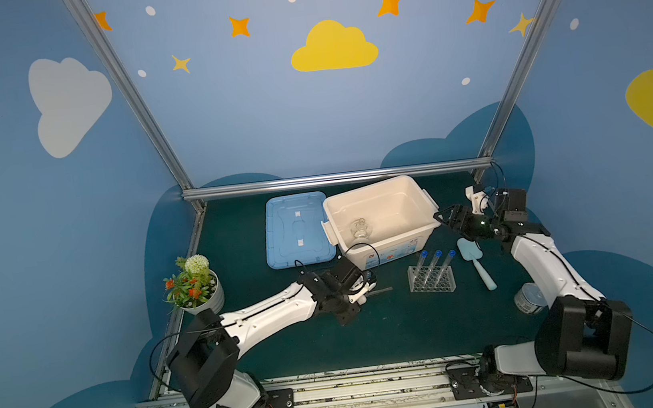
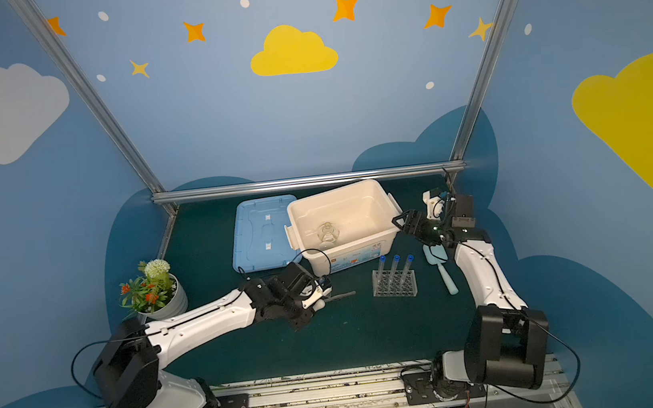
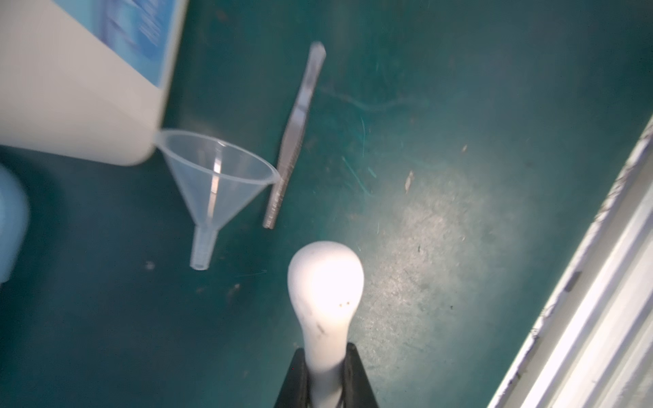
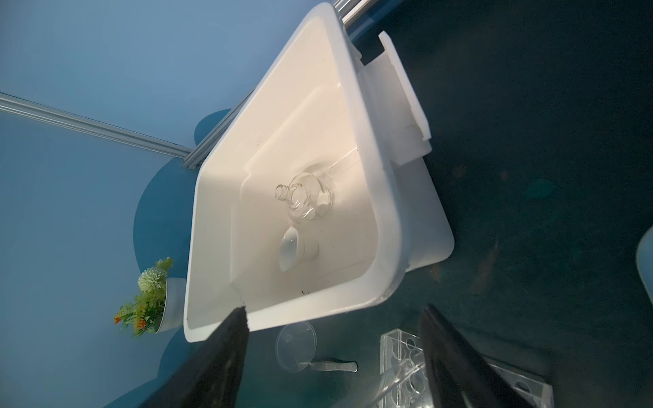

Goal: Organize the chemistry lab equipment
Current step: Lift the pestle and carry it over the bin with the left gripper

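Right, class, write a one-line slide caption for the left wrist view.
Left gripper grips white pestle near clear funnel and tweezers on green mat.

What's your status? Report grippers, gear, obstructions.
Left gripper shut on pestle. Right gripper open by bin. Flask in bin; funnel, tweezers loose on mat. Nothing seen blocking.

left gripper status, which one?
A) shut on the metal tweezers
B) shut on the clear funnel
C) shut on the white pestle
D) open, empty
C: in the left wrist view the left gripper is clamped on the handle of the white pestle, while the clear funnel and metal tweezers lie loose on the green mat.
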